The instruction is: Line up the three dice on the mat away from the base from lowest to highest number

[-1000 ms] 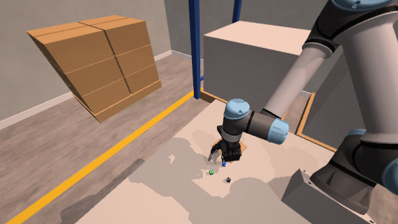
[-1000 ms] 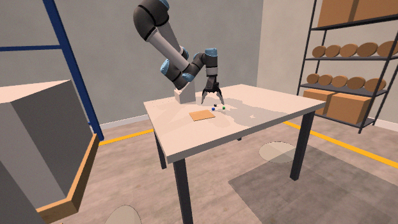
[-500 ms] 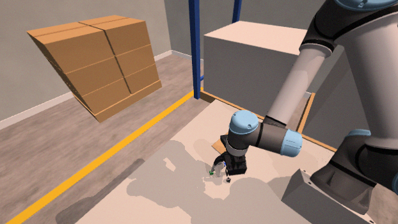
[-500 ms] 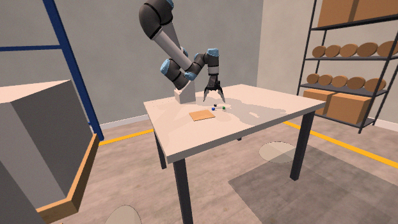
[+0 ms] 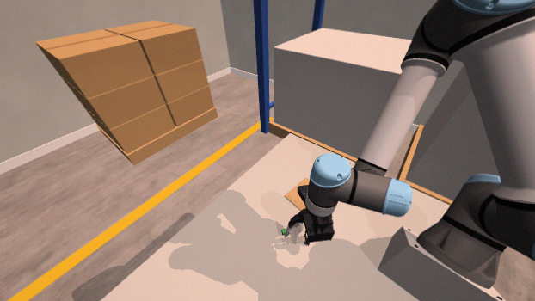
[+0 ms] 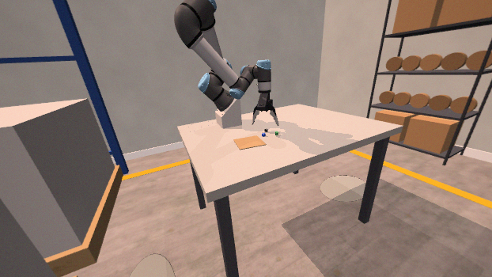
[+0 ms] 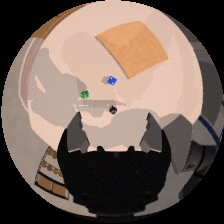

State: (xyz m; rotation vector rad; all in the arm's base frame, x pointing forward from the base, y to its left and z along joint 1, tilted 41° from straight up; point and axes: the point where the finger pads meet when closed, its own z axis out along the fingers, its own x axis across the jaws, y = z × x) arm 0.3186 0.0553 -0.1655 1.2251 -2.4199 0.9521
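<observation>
Three small dice lie on the table beside the tan mat (image 7: 132, 47), none of them on it. In the wrist view the blue die (image 7: 112, 80) is nearest the mat, the green die (image 7: 85, 94) is to its left, and the black die (image 7: 113, 110) is closest to my fingers. My gripper (image 7: 114, 112) is open and empty, hanging above the table just short of the black die. In the exterior view the gripper (image 6: 265, 117) hovers over the dice: blue (image 6: 263, 134), black (image 6: 266, 130), green (image 6: 276, 133), right of the mat (image 6: 249, 142). The numbers on top are too small to read.
The arm's base block (image 6: 228, 116) stands at the table's back edge. In the top view the forearm hides most of the mat (image 5: 297, 192); only the green die (image 5: 284, 231) shows. A shelf rack (image 6: 431, 79) stands to the right of the table.
</observation>
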